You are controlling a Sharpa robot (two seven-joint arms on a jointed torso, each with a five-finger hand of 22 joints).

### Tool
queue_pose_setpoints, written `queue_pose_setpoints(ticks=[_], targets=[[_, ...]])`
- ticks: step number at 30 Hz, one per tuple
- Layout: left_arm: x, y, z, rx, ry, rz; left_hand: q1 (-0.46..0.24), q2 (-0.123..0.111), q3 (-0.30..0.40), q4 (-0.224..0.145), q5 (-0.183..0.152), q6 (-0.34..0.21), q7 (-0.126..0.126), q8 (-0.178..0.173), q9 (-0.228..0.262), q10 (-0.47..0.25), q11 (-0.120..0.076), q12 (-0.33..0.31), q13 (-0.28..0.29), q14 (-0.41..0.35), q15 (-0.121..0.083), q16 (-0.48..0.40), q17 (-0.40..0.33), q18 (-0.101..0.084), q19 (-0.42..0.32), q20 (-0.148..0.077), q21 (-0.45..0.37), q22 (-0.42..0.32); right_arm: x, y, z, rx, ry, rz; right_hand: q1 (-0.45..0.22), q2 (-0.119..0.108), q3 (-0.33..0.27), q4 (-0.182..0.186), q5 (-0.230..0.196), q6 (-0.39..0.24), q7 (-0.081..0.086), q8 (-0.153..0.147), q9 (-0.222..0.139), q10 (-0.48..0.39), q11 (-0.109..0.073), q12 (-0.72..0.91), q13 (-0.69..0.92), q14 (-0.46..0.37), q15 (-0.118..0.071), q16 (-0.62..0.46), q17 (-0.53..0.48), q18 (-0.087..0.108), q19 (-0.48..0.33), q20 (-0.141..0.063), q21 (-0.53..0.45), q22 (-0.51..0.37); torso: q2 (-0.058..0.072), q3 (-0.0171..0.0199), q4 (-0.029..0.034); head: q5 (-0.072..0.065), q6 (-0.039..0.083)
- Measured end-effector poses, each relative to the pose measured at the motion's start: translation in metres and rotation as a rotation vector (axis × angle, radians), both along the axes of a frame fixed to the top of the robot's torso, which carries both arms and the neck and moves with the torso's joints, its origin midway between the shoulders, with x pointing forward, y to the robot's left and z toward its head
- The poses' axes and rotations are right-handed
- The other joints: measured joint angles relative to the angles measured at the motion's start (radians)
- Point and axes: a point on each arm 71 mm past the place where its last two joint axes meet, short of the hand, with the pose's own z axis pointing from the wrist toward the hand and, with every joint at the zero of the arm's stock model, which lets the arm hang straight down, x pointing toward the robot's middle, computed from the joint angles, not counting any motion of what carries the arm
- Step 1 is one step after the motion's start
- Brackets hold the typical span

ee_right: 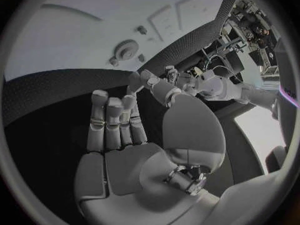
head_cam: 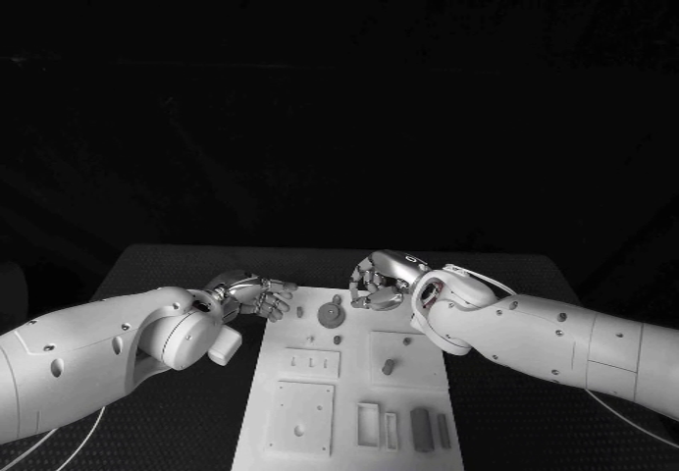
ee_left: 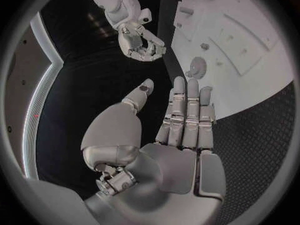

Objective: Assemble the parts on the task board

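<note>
Both spread, holding nothing: left hand (head_cam: 252, 294) and right hand (head_cam: 380, 280) flank round part (head_cam: 332, 315) at task board (head_cam: 276, 339) top; could nudge it aside.

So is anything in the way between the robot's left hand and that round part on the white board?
A small grey peg is. The left hand hovers open at the white task board's far left edge, and the peg lies between its fingers and the round grey disc part.

Both reaching inward from opposite sides — left hand (head_cam: 252, 294) empty, fingers extended and apart; right hand (head_cam: 380, 282) likewise empty, fingers loosely curved.
</note>
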Motion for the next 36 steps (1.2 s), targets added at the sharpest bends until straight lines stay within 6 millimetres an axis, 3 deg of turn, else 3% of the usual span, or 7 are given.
queue_pose_setpoints(ticks=[6,9,18,36], targets=[[-0.004,-0.012,-0.001,0.02,0.015,-0.026,-0.019,-0.018,-0.004,0.017,-0.044,0.0,0.0,-0.007,-0.003,-0.004,0.004,-0.012,0.003,0.0,0.0,0.0,-0.001,0.0,0.0,0.0,0.0,0.0,-0.005,0.025,0.004,-0.019,-0.026,0.037,-0.001,-0.009,0.0,0.005,0.008,0.001,0.0,0.0,0.0,0.0,0.0,0.001,0.001,0.004,-0.003,0.0,0.001,0.006,0.0,0.0,0.002,0.001,-0.003,-0.0029,0.0094,0.006,0.002],[-0.007,-0.016,-0.001,0.021,0.018,-0.038,-0.02,-0.02,-0.003,0.018,-0.048,0.0,0.0,-0.011,-0.003,-0.007,0.007,-0.016,0.003,0.0,0.0,0.0,-0.001,0.0,0.0,0.0,0.0,0.0,-0.006,0.035,0.005,-0.024,-0.035,0.049,-0.005,-0.013,0.003,0.008,0.013,0.001,0.0,-0.004,0.001,0.0,0.0,0.001,0.001,0.004,-0.003,0.0,0.001,0.007,0.003,-0.003,0.002,0.001,-0.003,-0.0037,0.0126,0.015,0.002],[-0.009,-0.022,0.0,0.026,0.02,-0.055,-0.023,-0.016,-0.001,0.021,-0.048,0.013,-0.005,-0.011,-0.003,-0.015,0.01,-0.023,0.003,0.0,0.0,0.0,-0.003,0.0,0.0,0.0,0.0,0.0,-0.009,0.055,0.006,-0.033,-0.051,0.074,-0.009,-0.017,0.003,0.014,0.015,0.001,0.0,-0.005,0.001,0.004,0.003,0.001,0.001,0.006,-0.001,0.004,0.001,0.007,0.004,-0.003,0.009,0.001,-0.002,-0.0043,0.0101,0.033,0.004],[-0.013,-0.033,-0.001,0.057,0.024,-0.104,-0.027,-0.012,-0.001,0.021,-0.048,0.02,-0.006,-0.011,-0.004,-0.022,0.017,-0.027,0.006,0.0,0.0,0.0,-0.004,0.0,0.0,0.0,0.0,0.0,-0.011,0.072,0.008,-0.038,-0.071,0.099,-0.011,-0.018,0.003,0.019,0.019,0.003,0.001,-0.016,0.016,0.004,0.003,0.001,0.002,0.011,-0.002,0.005,0.001,0.002,0.01,-0.003,0.009,0.001,-0.003,-0.0043,0.0121,0.034,-0.006]])
